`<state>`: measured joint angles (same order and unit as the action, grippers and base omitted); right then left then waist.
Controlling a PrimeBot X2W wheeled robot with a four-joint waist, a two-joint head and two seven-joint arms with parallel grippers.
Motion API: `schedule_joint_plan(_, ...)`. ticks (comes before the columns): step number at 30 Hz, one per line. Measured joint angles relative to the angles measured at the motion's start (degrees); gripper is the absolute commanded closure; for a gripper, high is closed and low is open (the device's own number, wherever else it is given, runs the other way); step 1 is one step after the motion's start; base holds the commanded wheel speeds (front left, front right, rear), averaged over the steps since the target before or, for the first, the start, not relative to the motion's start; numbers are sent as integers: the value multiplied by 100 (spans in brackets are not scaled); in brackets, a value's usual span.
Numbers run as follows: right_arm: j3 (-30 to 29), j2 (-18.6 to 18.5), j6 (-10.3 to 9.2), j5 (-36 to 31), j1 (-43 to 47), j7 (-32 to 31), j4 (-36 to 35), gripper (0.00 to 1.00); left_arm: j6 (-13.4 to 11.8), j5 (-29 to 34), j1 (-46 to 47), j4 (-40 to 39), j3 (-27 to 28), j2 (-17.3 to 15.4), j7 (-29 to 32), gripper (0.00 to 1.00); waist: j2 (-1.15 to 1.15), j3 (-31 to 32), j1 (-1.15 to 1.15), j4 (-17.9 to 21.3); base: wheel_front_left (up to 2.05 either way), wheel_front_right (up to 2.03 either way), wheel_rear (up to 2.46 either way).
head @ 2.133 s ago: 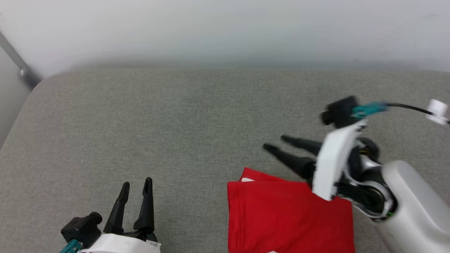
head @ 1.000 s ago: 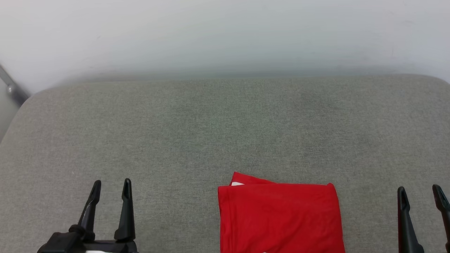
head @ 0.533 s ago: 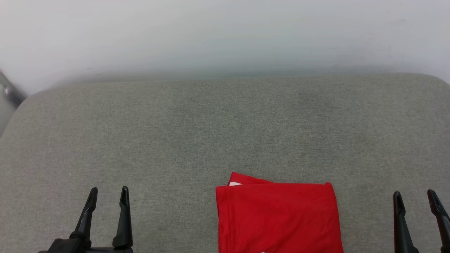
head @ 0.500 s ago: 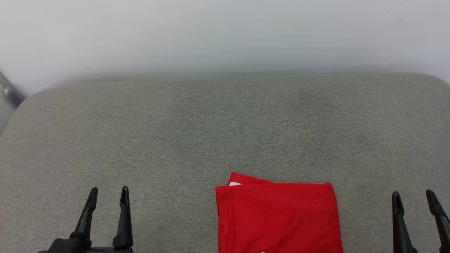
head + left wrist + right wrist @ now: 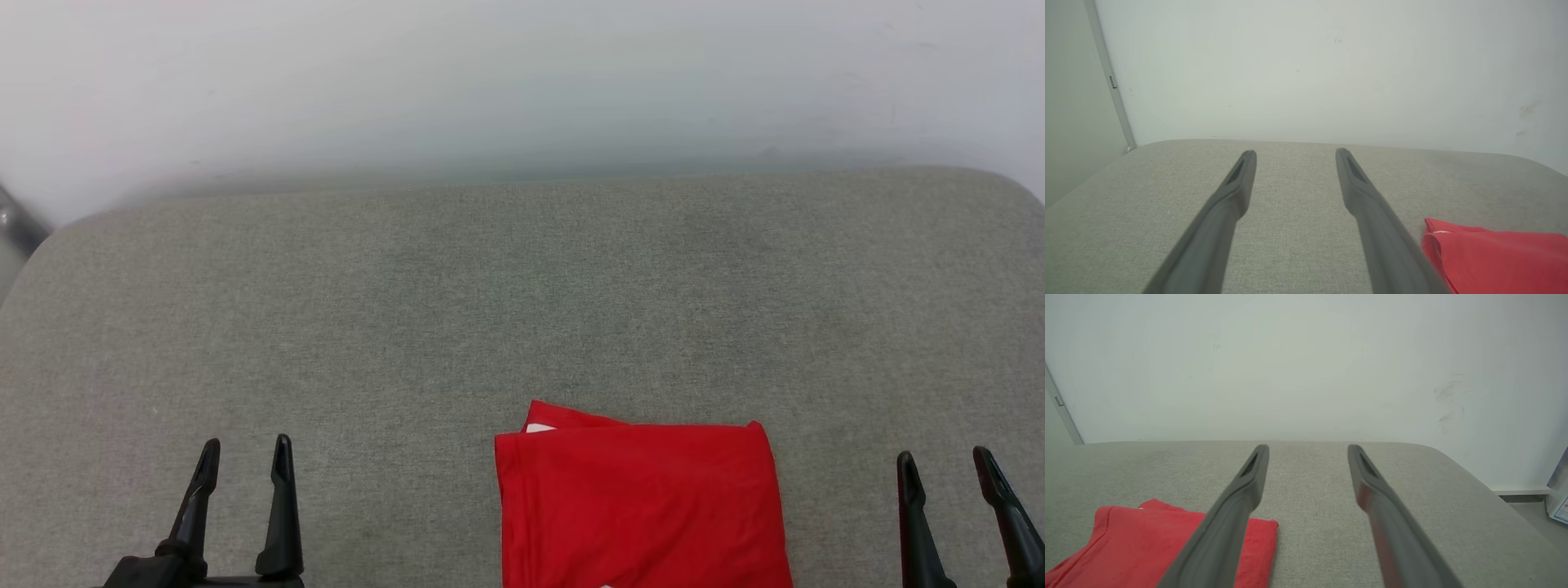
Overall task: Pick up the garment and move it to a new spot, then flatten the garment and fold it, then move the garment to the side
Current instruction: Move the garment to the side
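My right claw has withdrawn from the folded red T-shirt. It and my left claw stand apart, empty. The T-shirt still has to be moved to the side.

You have before you:
- One grey fabric cushion, with rounded corners.
- One white wall directly behind the cushion, with scuffs above the cushion's right end.
- One metal strip, upright at the cushion's left rear corner.
- One white box, cut off, low beyond the cushion's right end.

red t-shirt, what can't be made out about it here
Head view: red T-shirt, near end cut off by the bottom edge.
Left wrist view: it runs off the right edge.
Right wrist view: a finger of the right gripper covers part.
Inner layers: under top fold.
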<state>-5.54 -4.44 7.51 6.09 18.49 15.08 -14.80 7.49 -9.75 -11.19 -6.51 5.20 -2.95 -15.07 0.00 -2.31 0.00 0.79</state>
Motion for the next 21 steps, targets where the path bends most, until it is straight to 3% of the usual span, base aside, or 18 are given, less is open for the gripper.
schedule_joint_plan(14,129,-237,0,233,-119,0,302,0,0,-8,1,79,-40,2,0,0,0,-61,0,-23,0,0,0)
schedule_joint_plan(21,1079,-1303,-2,1346,-765,-5,1377,0,-10,5,37,111,-29,5,0,0,0,-216,0,36,0,0,0)
